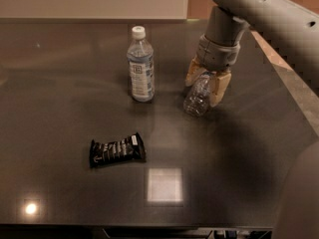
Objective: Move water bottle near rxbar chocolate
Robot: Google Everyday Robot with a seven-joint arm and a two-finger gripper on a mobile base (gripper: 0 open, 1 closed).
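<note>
The water bottle [196,101], small, clear and ribbed, is tilted at the right middle of the dark table [70,59], its lower end at the surface. My gripper [207,82] comes down from above, and its tan fingers [220,87] are closing around the bottle's upper part. The bottle's cap is hidden between the fingers. The rxbar chocolate [116,150], a flat black wrapper with white lettering, lies on the table well to the front left of the bottle.
A taller bottle with a white cap and a white-blue label [140,66] stands upright left of the gripper. The table's right edge [294,98] runs diagonally close behind the arm. A bright light reflection [164,184] lies near the front.
</note>
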